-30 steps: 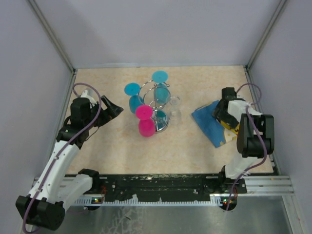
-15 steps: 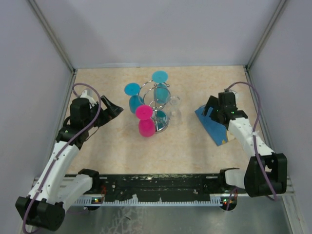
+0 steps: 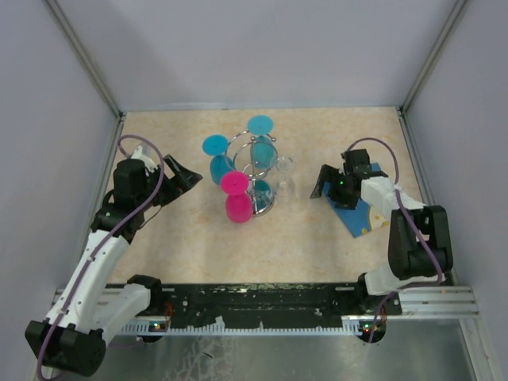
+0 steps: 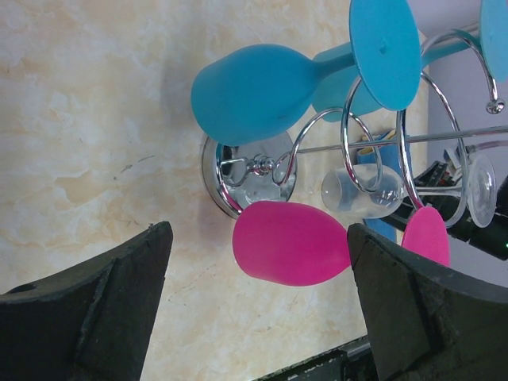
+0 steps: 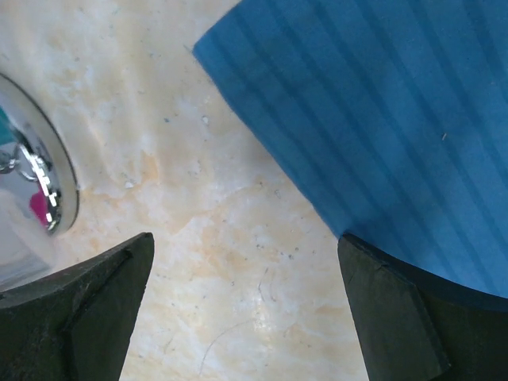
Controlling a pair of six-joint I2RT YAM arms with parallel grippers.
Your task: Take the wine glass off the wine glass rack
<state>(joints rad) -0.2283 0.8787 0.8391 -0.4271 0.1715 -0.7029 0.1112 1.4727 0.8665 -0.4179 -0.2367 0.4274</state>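
The right jaws are spread wide and nothing is held between them. In the right wrist view only bare desk (image 5: 238,262) is seen in the gap, with the corner of a blue striped cloth (image 5: 381,119) on one side and the edge of the rack's mirror-like round base (image 5: 49,178) on the other. From above, these jaws are seen pointed left toward the rack and kept apart from it, while the right arm (image 3: 385,198) is stretched over the cloth.

The left jaws are also held wide open and empty. They are set left of the rack, clear of it, and are aimed at it; in the left wrist view the pink wine glass (image 4: 290,242) is framed between the two fingers (image 4: 119,302).

The wine glass rack (image 3: 255,171) is stood near the middle of the marbled beige desk. Four glasses are hung on its curled chrome loops, feet up and bowls down: the pink wine glass at the near side, two blue wine glasses (image 3: 220,163) at the left and far sides, and a clear wine glass (image 3: 284,176) at the right, nearest the right jaws.
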